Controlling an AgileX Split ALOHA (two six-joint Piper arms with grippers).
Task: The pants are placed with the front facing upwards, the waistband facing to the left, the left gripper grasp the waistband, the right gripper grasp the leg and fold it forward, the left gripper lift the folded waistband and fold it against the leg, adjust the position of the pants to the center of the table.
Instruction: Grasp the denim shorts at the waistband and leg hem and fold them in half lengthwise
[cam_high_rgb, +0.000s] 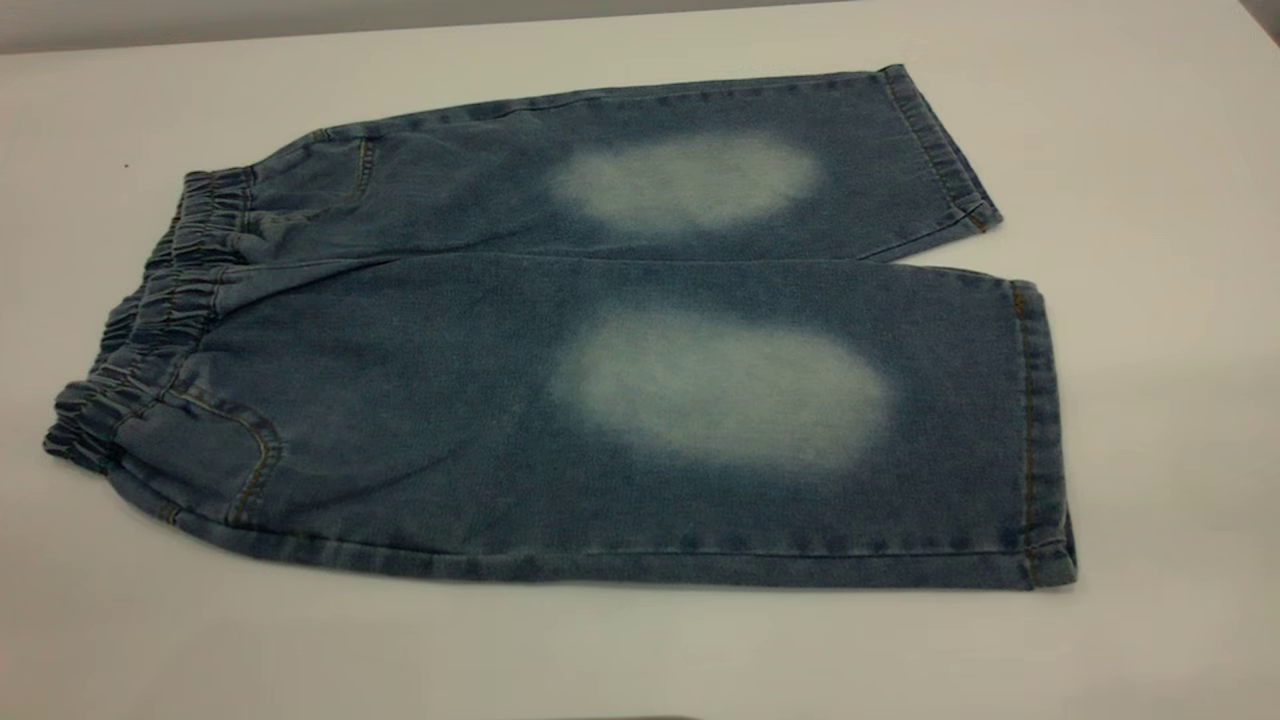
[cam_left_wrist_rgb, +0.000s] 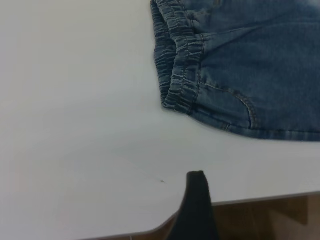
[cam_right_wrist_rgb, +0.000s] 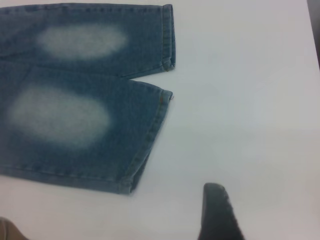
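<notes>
The pants (cam_high_rgb: 450, 420) lie flat on the white table (cam_high_rgb: 1160, 420), front up, both pale knee patches showing. The gathered waistband (cam_high_rgb: 160, 320) is at the left end. The near leg (cam_high_rgb: 900, 480) and the far leg (cam_high_rgb: 880, 170) run to the right and end in stitched hems. Neither gripper shows in the exterior view. In the left wrist view, a black part of my left gripper (cam_left_wrist_rgb: 197, 210) hovers near the table's edge, apart from the waistband (cam_left_wrist_rgb: 180, 65). In the right wrist view, a black part of my right gripper (cam_right_wrist_rgb: 217, 215) hangs over bare table, apart from the near leg's hem (cam_right_wrist_rgb: 147, 145).
The table's edge (cam_left_wrist_rgb: 250, 200) runs close to the left gripper, with brown floor beyond it. White tabletop surrounds the pants on every side, with the widest strip to the right of the hems (cam_right_wrist_rgb: 250, 100).
</notes>
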